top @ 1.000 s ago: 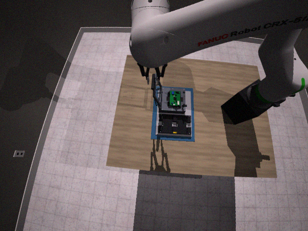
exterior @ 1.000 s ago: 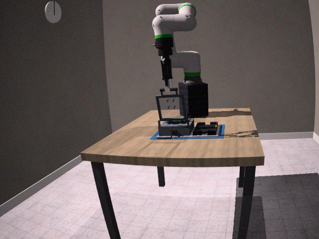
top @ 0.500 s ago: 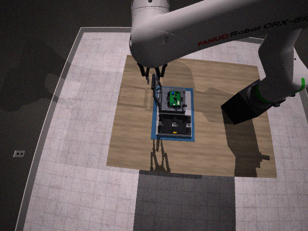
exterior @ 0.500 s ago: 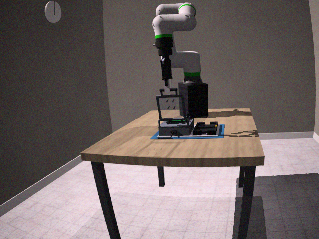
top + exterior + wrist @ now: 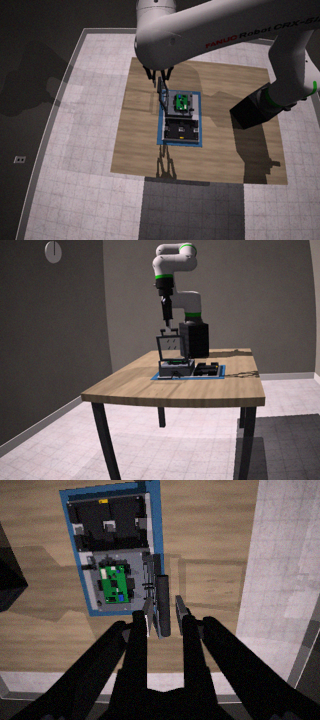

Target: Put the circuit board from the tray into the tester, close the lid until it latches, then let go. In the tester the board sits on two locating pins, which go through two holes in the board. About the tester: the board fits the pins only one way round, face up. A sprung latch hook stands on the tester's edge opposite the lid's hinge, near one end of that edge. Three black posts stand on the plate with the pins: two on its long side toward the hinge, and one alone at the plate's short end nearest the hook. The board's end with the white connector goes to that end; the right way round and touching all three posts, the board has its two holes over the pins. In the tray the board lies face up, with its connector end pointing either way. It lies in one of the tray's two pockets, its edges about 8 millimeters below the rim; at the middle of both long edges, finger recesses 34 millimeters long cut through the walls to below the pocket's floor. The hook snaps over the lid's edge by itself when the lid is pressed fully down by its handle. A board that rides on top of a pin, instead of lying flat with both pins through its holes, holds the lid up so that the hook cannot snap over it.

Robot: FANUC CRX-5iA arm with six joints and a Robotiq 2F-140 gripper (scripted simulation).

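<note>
Above the grey box-shaped tester (image 5: 171,97) (image 5: 168,371) (image 5: 137,560) | claw (image 5: 159,82) (image 5: 168,329) (image 5: 164,604) open around black cylindrical handle (image 5: 159,85) (image 5: 175,330) (image 5: 163,600) | we've green rectangular board (image 5: 181,102) (image 5: 175,361) (image 5: 115,583) in, seating unclear | lid-closing, latching, release left!

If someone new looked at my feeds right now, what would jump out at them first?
Probably the big white arm, reaching over the wooden table from its black pedestal. Next, the bright green circuit board in the tester, beside the dark tray on the blue mat. Then the tester's raised lid, its dark handle bar between the fingers of the gripper.
</note>
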